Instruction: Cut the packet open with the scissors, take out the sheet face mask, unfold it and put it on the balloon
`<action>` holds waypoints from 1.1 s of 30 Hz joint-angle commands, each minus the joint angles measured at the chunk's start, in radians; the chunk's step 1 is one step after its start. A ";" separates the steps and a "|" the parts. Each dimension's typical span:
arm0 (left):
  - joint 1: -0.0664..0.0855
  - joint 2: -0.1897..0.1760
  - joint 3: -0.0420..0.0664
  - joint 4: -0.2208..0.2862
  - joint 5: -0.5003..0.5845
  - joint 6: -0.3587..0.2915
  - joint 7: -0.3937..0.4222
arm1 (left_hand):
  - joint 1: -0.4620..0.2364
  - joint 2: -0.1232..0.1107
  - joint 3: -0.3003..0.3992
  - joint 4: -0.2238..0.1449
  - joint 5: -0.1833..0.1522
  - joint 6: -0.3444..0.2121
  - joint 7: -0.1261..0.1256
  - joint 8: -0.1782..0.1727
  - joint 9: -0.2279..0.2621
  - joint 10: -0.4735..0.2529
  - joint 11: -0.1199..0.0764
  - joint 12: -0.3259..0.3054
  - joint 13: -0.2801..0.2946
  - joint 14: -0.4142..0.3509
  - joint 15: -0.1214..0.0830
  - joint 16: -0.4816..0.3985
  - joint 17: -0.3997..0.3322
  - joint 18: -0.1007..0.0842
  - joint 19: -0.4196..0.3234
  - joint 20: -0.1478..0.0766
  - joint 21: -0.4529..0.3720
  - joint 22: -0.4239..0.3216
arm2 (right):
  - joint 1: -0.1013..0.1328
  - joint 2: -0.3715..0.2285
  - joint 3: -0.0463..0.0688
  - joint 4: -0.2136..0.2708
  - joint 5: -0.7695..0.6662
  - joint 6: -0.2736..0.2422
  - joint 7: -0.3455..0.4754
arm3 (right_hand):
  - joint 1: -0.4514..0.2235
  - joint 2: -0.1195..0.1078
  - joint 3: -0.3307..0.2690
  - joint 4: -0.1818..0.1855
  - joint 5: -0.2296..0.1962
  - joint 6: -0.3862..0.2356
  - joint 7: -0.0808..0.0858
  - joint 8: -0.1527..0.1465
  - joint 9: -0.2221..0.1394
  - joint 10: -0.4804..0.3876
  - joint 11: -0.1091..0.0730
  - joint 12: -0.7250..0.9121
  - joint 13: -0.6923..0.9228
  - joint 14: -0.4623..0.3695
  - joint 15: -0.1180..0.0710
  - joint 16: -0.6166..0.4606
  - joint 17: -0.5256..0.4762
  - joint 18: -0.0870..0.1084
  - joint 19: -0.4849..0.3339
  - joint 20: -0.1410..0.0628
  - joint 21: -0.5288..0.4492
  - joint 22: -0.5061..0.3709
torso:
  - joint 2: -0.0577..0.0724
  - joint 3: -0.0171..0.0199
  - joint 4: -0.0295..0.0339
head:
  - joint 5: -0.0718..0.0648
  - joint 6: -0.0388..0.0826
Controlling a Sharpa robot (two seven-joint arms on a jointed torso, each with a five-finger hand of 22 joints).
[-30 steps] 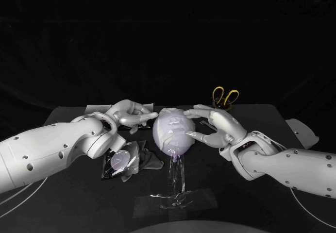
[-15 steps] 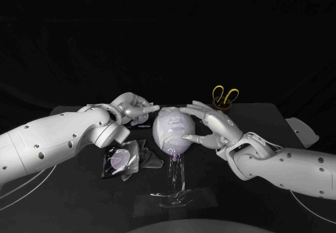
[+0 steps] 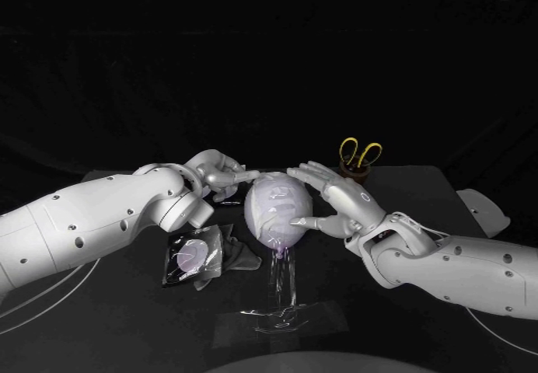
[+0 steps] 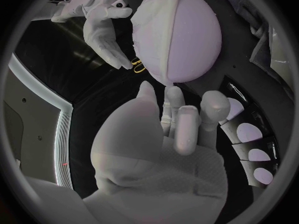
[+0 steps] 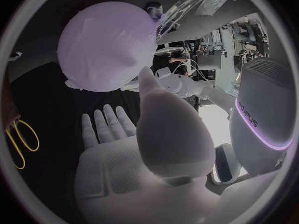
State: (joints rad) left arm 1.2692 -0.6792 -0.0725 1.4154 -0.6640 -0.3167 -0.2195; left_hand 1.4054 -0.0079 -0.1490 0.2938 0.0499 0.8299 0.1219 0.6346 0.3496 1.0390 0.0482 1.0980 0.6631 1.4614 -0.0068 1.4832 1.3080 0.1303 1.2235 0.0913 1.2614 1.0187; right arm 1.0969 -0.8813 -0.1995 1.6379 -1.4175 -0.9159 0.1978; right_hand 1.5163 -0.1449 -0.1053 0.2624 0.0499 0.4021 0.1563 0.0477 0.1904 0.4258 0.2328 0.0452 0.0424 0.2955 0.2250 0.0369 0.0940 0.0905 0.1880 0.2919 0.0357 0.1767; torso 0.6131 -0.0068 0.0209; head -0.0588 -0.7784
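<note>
On balloon (image 4: pixel 194 40): mask (image 4: pixel 151 35); L robot hand (image 3: pixel 215 176) maybe touching edge.

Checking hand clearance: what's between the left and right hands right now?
The balloon, with the mask on it, stands on its clear stand between the left hand and right hand. The head view shows it.

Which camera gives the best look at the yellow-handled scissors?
The head view: the yellow-handled scissors stand handles-up in a dark holder, unobstructed. Both wrist views show their yellow handle loops, small and bent.
</note>
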 commanded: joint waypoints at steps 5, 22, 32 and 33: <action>0.004 0.013 0.002 -0.007 -0.019 0.048 -0.035 | 0.028 0.001 -0.005 -0.006 -0.001 0.018 -0.004 0.009 0.003 0.032 -0.003 0.034 0.051 0.036 -0.008 0.008 0.083 -0.017 -0.005 -0.003 0.011 0.011 | -0.001 0.005 0.001 -0.002 -0.029 0.063 -0.038 | -0.030 -0.153 -0.179 0.042 0.010 -0.177 0.118 -0.019 -0.071 -0.151 0.020 -0.016 -0.012 -0.115 0.018 -0.013 -0.036 -0.006 -0.047 0.002 -0.011 -0.039 | 0.000 -0.0001 -0.0001 | -0.002 0.000; 0.005 0.027 0.003 -0.009 -0.028 0.061 -0.035 | 0.082 0.011 0.005 -0.008 0.000 0.031 -0.014 0.025 0.008 0.079 -0.012 0.102 0.155 0.039 -0.015 0.014 0.093 -0.019 -0.008 -0.008 0.026 0.028 | -0.001 0.023 0.001 -0.016 -0.011 0.176 -0.067 | -0.059 -0.155 -0.182 0.041 0.012 -0.195 0.133 -0.017 -0.076 -0.188 0.024 -0.017 -0.013 -0.144 0.022 -0.014 -0.044 -0.011 -0.050 0.001 -0.009 -0.041 | 0.000 -0.0018 0.0004 | -0.005 -0.002; 0.006 0.032 0.003 -0.014 -0.029 0.061 -0.042 | 0.236 0.056 0.113 -0.023 0.001 0.047 -0.032 0.018 -0.003 0.091 -0.030 0.117 0.202 0.051 -0.033 0.026 0.117 -0.024 0.006 -0.020 0.051 0.063 | -0.001 0.032 0.001 -0.028 0.005 0.195 -0.079 | -0.059 -0.148 -0.174 0.041 0.012 -0.188 0.136 -0.014 -0.072 -0.179 0.026 -0.015 -0.012 -0.139 0.022 -0.013 -0.043 -0.009 -0.048 0.001 -0.008 -0.040 | -0.001 -0.0018 0.0004 | -0.007 -0.005; 0.006 0.032 0.003 -0.014 -0.030 0.061 -0.042 | 0.260 0.056 0.142 -0.021 0.001 0.052 -0.034 0.015 -0.007 0.091 -0.031 0.115 0.205 0.053 -0.035 0.028 0.121 -0.024 0.008 -0.022 0.055 0.067 | -0.001 0.032 0.001 -0.029 0.006 0.196 -0.080 | -0.059 -0.144 -0.170 0.041 0.012 -0.185 0.137 -0.013 -0.071 -0.177 0.026 -0.014 -0.011 -0.137 0.023 -0.012 -0.042 -0.008 -0.047 0.001 -0.008 -0.039 | -0.001 -0.0017 0.0002 | -0.007 -0.005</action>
State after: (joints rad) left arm 1.2730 -0.6507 -0.0711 1.4004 -0.6893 -0.2709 -0.2587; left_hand 1.6306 0.0391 -0.0245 0.2735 0.0498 0.8772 0.0895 0.6552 0.3446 1.1296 0.0251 1.2139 0.8670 1.4655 -0.0350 1.5073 1.3076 0.1153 1.2324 0.0754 1.3113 1.0837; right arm 1.0965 -0.8504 -0.1994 1.6094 -1.4152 -0.7496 0.1286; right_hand 1.4618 -0.2934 -0.2826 0.3035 0.0562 0.2124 0.1374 0.0323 0.1180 0.2429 0.2592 0.0337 0.0299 0.1549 0.2462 0.0253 0.0503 0.0903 0.1423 0.2915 0.0311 0.1355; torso 0.6125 -0.0084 0.0210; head -0.0652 -0.7821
